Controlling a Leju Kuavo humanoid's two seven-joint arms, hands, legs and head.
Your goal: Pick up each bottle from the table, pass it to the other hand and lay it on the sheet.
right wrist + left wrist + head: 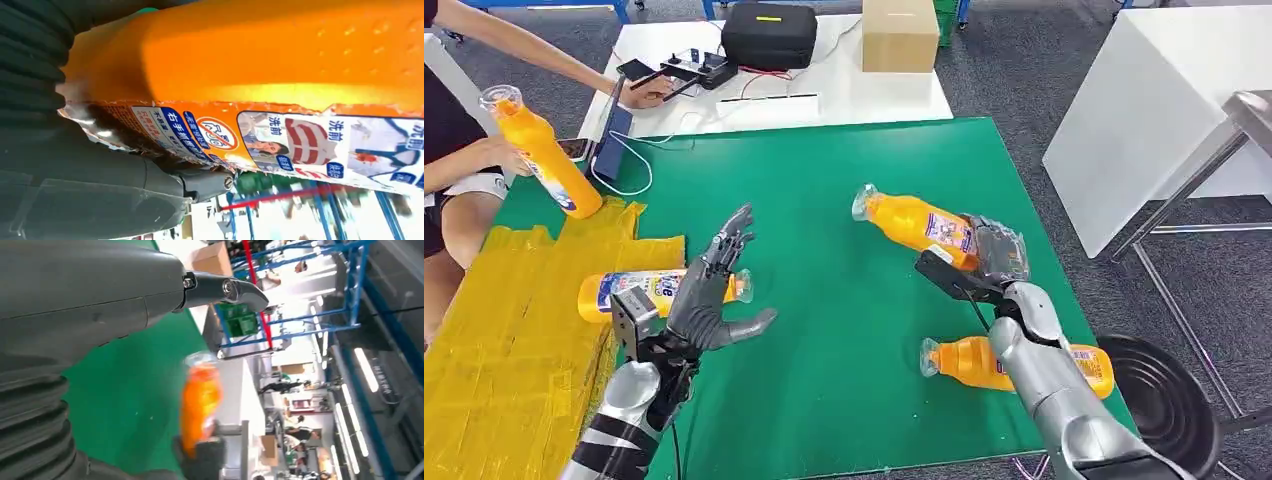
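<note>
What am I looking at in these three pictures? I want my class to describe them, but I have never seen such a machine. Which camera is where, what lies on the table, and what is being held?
This is a humanoid robot with two silver arms. The wide picture is from its head, looking down at a green table. The other two come from cameras at its wrists, so they look turned.

The right hand holds an orange bottle above the table; the right wrist view shows that bottle's label up close. The left hand is open, fingers spread, holding nothing.

One orange bottle lies on the green table under the right arm. Another bottle lies at the edge of the yellow sheet, partly behind the left hand. A fourth bottle stands at the left, in front of a person.
</note>
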